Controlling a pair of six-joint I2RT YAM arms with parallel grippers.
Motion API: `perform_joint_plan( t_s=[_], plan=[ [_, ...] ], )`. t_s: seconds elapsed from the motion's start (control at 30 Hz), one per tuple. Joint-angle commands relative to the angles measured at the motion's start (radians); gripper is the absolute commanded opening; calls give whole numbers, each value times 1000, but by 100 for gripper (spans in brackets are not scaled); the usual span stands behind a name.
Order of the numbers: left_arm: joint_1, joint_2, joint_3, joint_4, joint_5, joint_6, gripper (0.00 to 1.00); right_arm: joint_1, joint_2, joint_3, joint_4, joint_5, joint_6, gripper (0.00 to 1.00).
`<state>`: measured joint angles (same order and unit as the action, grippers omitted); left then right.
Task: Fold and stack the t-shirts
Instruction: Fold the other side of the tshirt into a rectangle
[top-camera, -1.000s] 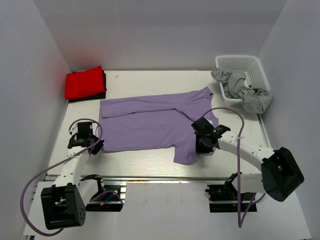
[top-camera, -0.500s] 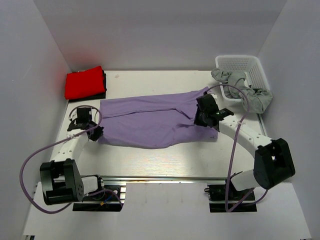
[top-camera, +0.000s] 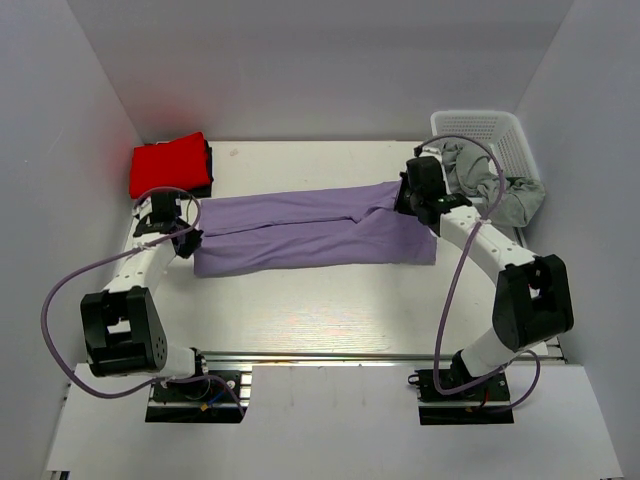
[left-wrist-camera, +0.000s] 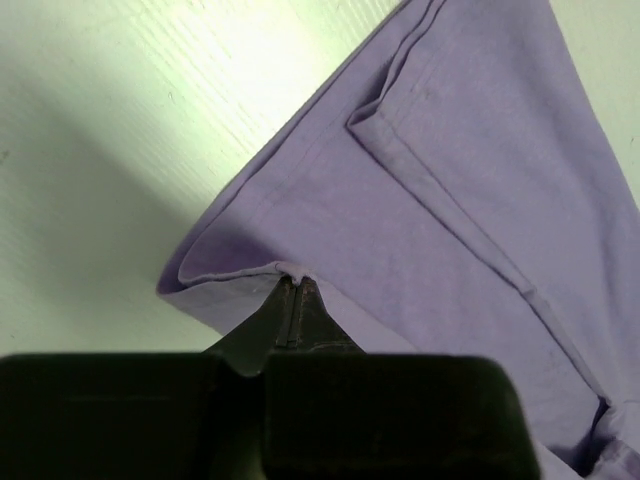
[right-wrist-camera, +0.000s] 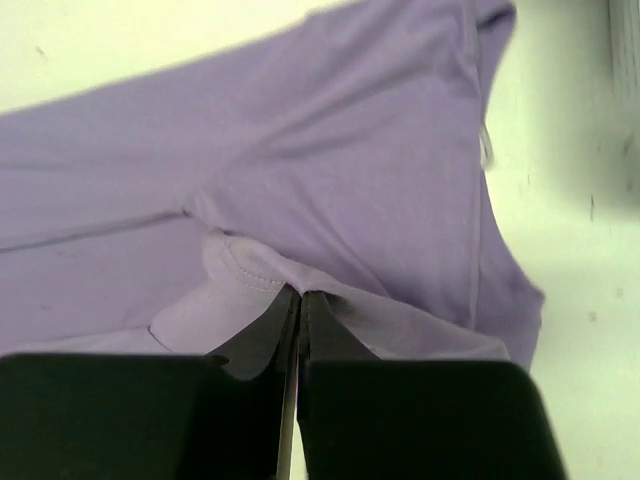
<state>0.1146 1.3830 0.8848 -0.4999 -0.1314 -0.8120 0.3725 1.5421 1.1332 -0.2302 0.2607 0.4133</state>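
The lavender t-shirt lies across the table's middle as a long band folded lengthwise. My left gripper is shut on its left edge; in the left wrist view the pinched hem bunches at the tips of that gripper. My right gripper is shut on the shirt's right end, near the basket. The right wrist view shows a fold of lavender cloth caught at the gripper. The red t-shirt sits folded at the back left corner.
A white lattice basket stands at the back right with a grey garment hanging over its front rim, close behind my right arm. White walls enclose the table on three sides. A metal rail runs along the near edge.
Both grippers have carried the shirt's near edge away from me towards the back, folding the lavender shirt over into a narrower band. The right arm now reaches near the basket.
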Motion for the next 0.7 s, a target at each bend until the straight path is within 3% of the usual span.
perform_joint_plan(
  t_s=[0.0, 0.37, 0.67],
  plan=[
    [8, 23, 60, 14, -39, 0, 0, -30, 36, 76, 111, -63, -82, 0],
    [8, 44, 91, 35, -80, 0, 0, -89, 78, 115, 152, -129, -110, 0],
    [8, 189, 169, 46, -91, 11, 0, -127, 213, 229, 143, -189, -126, 0]
  ],
)
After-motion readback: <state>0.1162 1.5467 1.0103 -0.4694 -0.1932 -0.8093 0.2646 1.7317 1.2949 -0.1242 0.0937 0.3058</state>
